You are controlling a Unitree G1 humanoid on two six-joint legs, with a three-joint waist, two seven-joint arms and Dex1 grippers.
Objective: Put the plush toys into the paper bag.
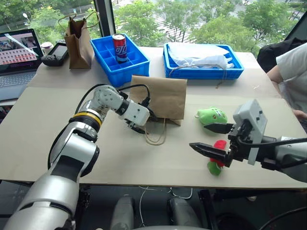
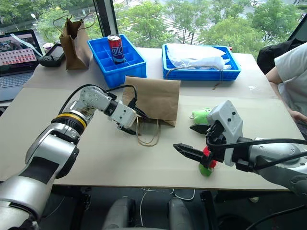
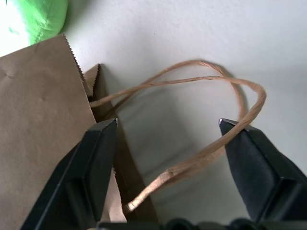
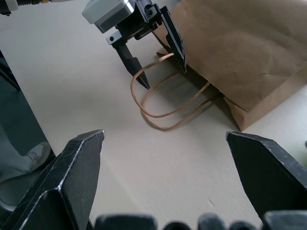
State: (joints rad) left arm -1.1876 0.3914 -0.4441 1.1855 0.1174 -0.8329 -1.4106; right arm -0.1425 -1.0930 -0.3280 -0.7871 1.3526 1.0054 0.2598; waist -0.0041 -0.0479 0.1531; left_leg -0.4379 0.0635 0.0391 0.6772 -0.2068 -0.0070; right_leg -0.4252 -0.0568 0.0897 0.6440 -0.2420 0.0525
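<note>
Left claw (image 4: 160,72) apart astride handles (image 3: 201,120) | chili toy (image 1: 217,163) half-hidden by right claw (image 1: 211,139)

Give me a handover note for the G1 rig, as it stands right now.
Left gripper: open at the paper bag's mouth, straddling the string handles, gripping nothing.
Right gripper: open, empty, above the table near the toys.
Bag lies flat, mouth toward the robot.
Green toy sits right of the bag; chili toy near the front edge.
Done: nothing bagged.
Left: open the bag, put both toys in.
</note>
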